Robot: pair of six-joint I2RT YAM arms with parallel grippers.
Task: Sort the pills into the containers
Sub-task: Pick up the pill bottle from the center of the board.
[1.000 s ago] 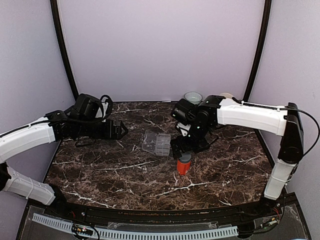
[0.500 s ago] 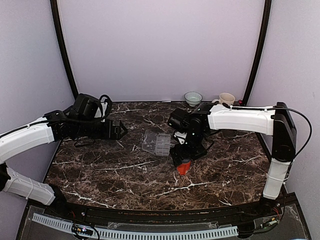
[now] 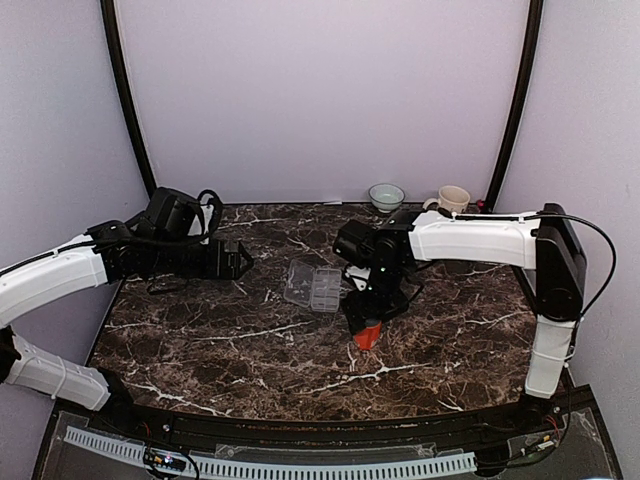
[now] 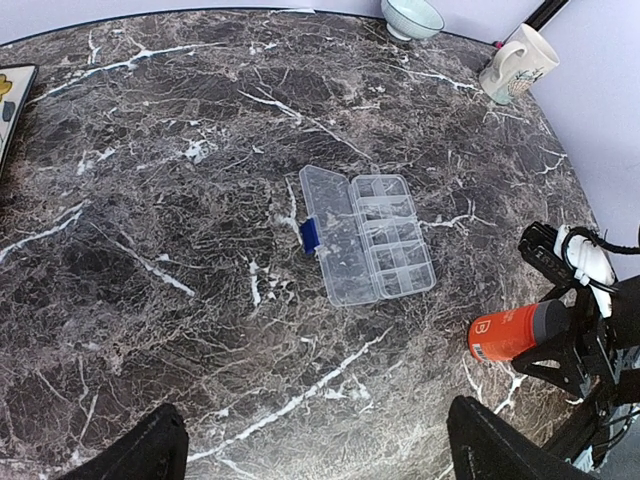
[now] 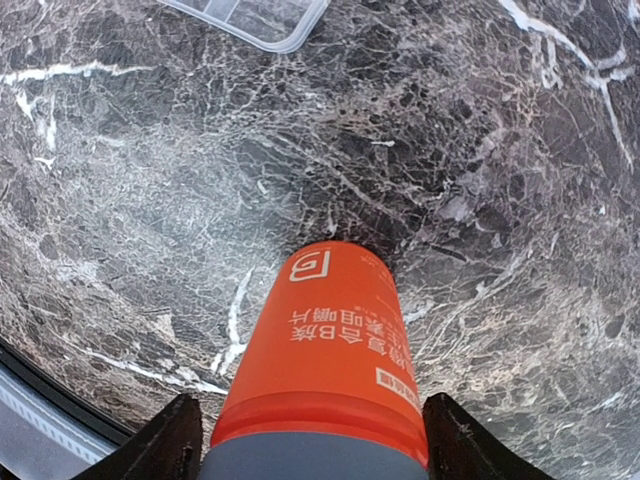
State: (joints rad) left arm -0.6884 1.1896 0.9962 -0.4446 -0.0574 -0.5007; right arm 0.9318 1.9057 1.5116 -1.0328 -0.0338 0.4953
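Right gripper [image 5: 315, 440] straddling grey-capped orange cylindrical pill bottle [image 5: 320, 340] standing on dark marble-patterned table [image 3: 220, 345]; whether fingers [image 5: 178, 445] are pinching it cannot be told. Left gripper [image 4: 320, 450] hovering over table's left side, jaws spread wide, holding nothing. Clear-plastic compartmented organiser box [image 4: 368, 235] lying mid-table near bottle, lid open.

Top view: bottle [image 3: 367, 336] cap hidden under right hand [image 3: 367, 320]. Right wrist: organiser box [image 5: 250, 15] cut off.

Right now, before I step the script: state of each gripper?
Left gripper: open, holding nothing.
Right gripper: straddles the orange bottle; whether it has closed on it cannot be told.
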